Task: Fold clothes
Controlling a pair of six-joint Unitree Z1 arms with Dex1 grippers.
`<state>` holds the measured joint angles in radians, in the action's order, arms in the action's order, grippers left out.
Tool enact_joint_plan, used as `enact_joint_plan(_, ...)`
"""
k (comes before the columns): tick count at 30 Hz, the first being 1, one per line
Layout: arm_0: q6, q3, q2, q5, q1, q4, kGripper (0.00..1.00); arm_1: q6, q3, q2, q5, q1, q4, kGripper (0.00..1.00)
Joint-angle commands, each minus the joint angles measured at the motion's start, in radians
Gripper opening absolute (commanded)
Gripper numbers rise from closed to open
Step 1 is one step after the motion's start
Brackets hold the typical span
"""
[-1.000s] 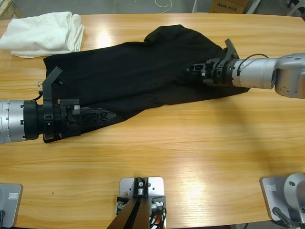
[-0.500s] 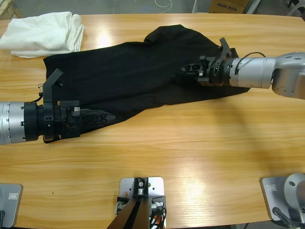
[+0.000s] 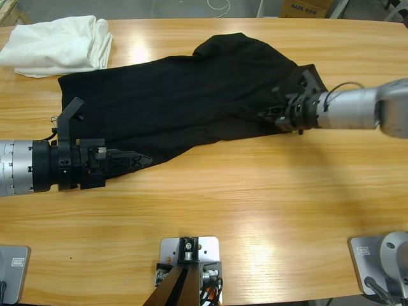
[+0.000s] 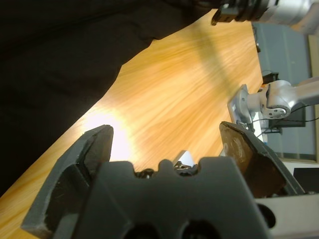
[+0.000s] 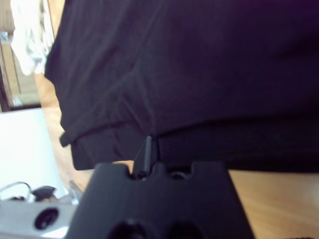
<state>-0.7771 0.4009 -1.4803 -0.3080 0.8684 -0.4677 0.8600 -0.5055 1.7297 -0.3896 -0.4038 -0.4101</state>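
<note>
Black polo shirt (image 3: 185, 102) lies spread and rumpled across the far half of the wooden table (image 3: 255, 210), beside a folded white cloth (image 3: 57, 44). The left gripper (image 3: 137, 159) sits at the shirt's near hem, spread wide and holding nothing. The right gripper (image 3: 271, 115) is at the opposite edge, pressed to a thin fold of fabric and seemingly pinching it. Grasping looks underway; next, the left must close on the hem.

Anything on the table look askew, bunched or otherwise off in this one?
Nothing is damaged or spilled. The black shirt lies crooked across the table, spread unevenly with its lower edge slanting and its upper right part humped. The folded white cloth sits at the far corner, just apart from the shirt. The left gripper is open at the shirt's edge.
</note>
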Motion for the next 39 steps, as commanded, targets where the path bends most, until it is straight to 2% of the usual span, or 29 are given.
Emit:
enact_joint_plan(1, -0.008, -0.048, -0.013, -0.017, -0.01, 0.007, 0.83, 0.131, -0.118, -0.078, 0.0, 0.018, 0.212, 0.0)
enact_joint_plan(11, -0.008, -0.077, -0.026, -0.011, 0.002, -0.006, 0.832, 0.208, -0.163, -0.052, -0.07, 0.006, 0.324, 0.0)
enact_joint_plan(22, -0.007, -0.083, -0.025, 0.001, 0.009, -0.019, 0.835, 0.269, -0.159, 0.026, -0.026, -0.064, 0.297, 0.0)
enact_joint_plan(27, -0.008, -0.084, -0.025, 0.001, 0.015, -0.019, 0.835, 0.305, -0.163, 0.016, -0.02, -0.052, 0.27, 0.0)
enact_joint_plan(33, -0.008, -0.087, -0.039, 0.013, 0.026, -0.019, 0.835, 0.314, -0.209, -0.008, -0.025, -0.045, 0.372, 0.0)
enact_joint_plan(39, -0.01, -0.1, -0.034, 0.016, 0.031, -0.019, 0.839, 0.314, -0.18, 0.036, 0.014, -0.091, 0.359, 0.0)
